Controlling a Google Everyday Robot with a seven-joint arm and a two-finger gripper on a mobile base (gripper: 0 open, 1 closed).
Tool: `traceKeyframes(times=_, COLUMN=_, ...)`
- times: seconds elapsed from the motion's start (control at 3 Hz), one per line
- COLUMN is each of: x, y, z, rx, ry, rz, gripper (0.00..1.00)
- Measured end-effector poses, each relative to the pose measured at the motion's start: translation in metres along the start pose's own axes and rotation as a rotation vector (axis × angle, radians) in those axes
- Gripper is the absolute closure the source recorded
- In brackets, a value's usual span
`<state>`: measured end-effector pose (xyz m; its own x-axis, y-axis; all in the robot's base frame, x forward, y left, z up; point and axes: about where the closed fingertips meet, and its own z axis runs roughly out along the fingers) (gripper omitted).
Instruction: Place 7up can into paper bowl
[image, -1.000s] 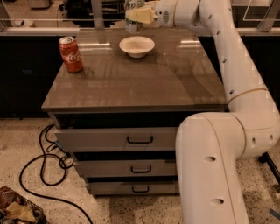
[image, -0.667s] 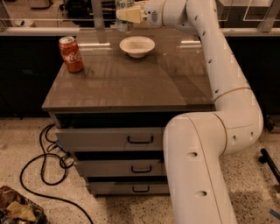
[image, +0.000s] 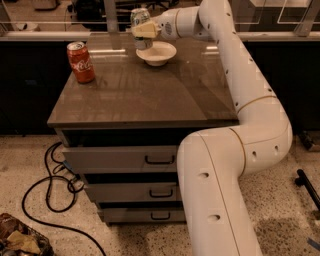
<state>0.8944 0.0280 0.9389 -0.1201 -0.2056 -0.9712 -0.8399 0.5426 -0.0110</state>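
The 7up can (image: 139, 17), whitish-silver with a silver top, is held upright in my gripper (image: 143, 31) at the far side of the tabletop. My gripper is shut on the can, its cream-coloured fingers (image: 146, 30) across the can's middle. The can hangs just above the left rim of the white paper bowl (image: 157, 53), which sits on the far middle of the dark table (image: 145, 95). The can's lower part is partly hidden by the fingers.
A red Coca-Cola can (image: 81, 62) stands upright near the table's left edge. My white arm (image: 235, 75) reaches over the table's right side. Drawers (image: 150, 160) are below the top. A black cable (image: 50, 185) lies on the floor at the left.
My gripper with the 7up can has moved down and nearer, from higher up behind the bowl to above its left rim.
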Motion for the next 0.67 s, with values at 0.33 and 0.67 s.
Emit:
traceKeyframes(times=0.33, x=0.000, y=0.000, z=0.000, rx=0.000, ry=0.000, rz=0.000, gripper=1.00)
traceKeyframes(times=0.67, x=0.011, y=-0.010, z=-0.005, rx=0.029, ry=0.023, rz=0.022, gripper=1.00)
